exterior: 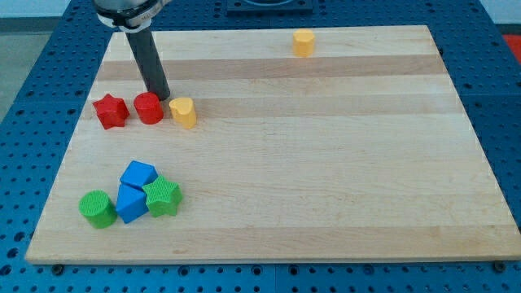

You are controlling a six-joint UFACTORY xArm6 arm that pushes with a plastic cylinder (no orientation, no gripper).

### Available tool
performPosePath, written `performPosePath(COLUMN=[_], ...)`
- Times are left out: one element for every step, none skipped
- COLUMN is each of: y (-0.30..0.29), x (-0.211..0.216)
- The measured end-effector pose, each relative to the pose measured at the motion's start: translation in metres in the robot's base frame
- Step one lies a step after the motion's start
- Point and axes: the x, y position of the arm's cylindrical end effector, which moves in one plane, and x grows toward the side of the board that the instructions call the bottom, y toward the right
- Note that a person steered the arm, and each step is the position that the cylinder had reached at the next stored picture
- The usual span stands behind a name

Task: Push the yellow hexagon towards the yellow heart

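My tip point(161, 97) rests on the desk point(326, 163) just above the gap between the red cylinder point(148, 107) and the yellow heart point(183, 112), nearly touching both. I have no fingers, only this bare rod. The yellow hexagon point(303, 42) lies well apart from the heart, up and toward the view's right, near the desk's top edge. It looks like a small, squat, plain yellow block standing alone. I judge I must get round to its far right side.
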Motion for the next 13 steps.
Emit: performPosePath(y=[0.000, 0.000, -0.001, -0.001, 0.000, 0.015, 0.054, 0.095, 0.144, 0.186, 0.233, 0.250, 0.251], x=[0.003, 0.007, 0.007, -0.005, -0.036, -0.067, -0.098, -0.130, -0.157, -0.164, -0.163, -0.154, -0.136])
